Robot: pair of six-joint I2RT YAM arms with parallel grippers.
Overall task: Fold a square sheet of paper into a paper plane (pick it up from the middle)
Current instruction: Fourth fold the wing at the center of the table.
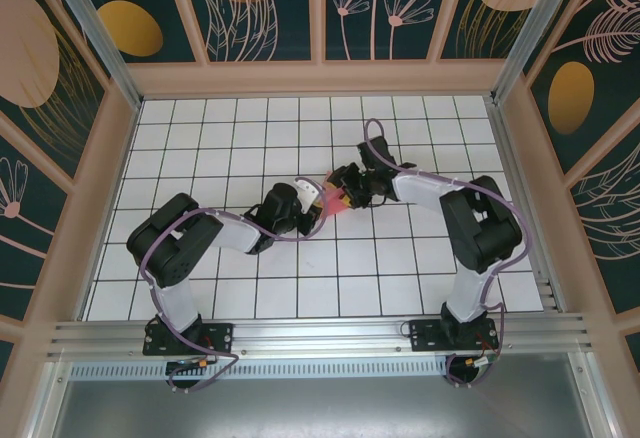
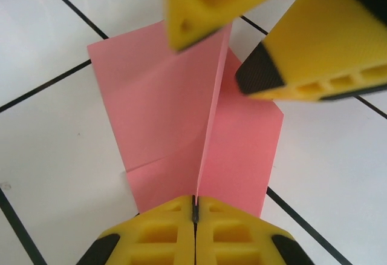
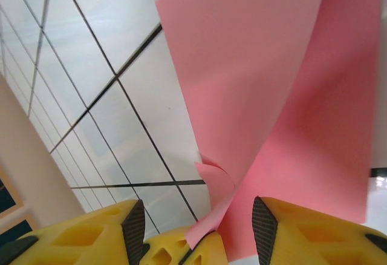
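Note:
The pink-red sheet of paper is folded, with a centre crease standing upright and a flap spread to each side over the white gridded board. My left gripper is shut on the near end of that upright crease. My right gripper is open over the far end, one finger on each side of the ridge. In the right wrist view the paper rises between the right gripper's open pads, and a small corner curls near the left fingertips. From above, both grippers meet at the paper mid-board.
Wooden frame walls border the board on three sides, and an aluminium rail runs along the near edge by the arm bases. Bare grid tiles lie all round the two grippers.

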